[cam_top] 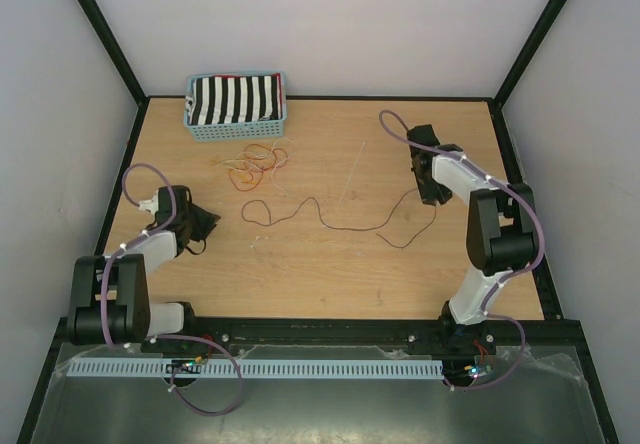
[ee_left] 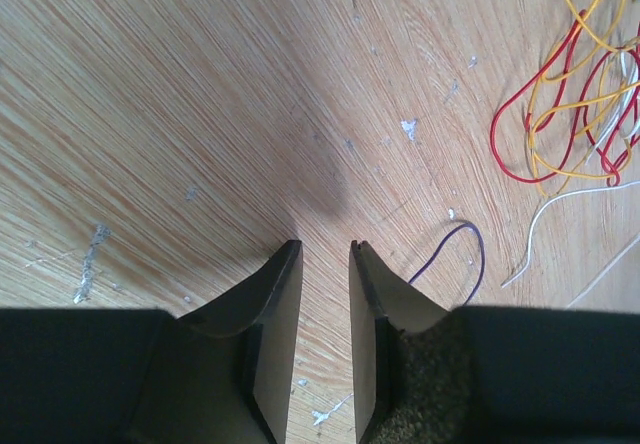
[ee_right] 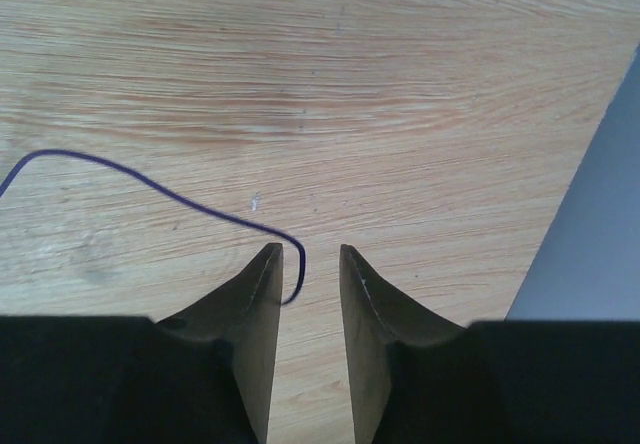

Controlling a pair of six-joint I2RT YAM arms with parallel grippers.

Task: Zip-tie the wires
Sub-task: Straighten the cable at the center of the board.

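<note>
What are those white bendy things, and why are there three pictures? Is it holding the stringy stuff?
The white bendy things are two robot arms. Each ends in a pincher with two fingers. One picture looks down from above. The other two come from little cameras on the arms' wrists, so you see the left gripper and the right gripper from close up. On the wooden table lie thin wires, red, orange and yellow in a curly pile, plus one long dark wire. At the back sits a blue basket with striped cloth in it. Both pinchers are a little open and hold nothing. A bend of the dark wire curls between the right one's fingertips.
</note>
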